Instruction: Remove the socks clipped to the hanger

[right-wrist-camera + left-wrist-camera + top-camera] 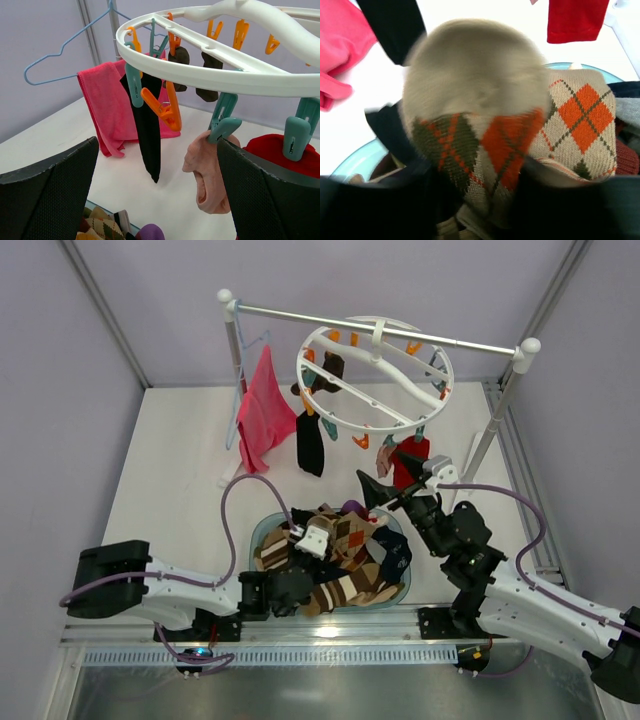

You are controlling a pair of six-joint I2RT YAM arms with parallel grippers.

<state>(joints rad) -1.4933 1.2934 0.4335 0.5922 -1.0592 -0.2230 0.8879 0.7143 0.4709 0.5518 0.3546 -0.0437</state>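
Right gripper [157, 150] jaws wide open, empty, just short of pale-pink sock [207, 170] under teal clip [223, 122], 5 o'clock on hanger [303, 365] rim. Best: close high near clip, pull down toward 6 o'clock. Left gripper [470, 200] jaws part-open over bowl [360, 160]; argyle sock [470, 100] between them, grip unclear.

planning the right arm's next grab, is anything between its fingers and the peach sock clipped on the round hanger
Nothing visible does. The peach sock hangs from a teal clip on the hanger, directly ahead of the right gripper, whose fingers stand open. The red sock hangs close beside it, partly behind one finger.
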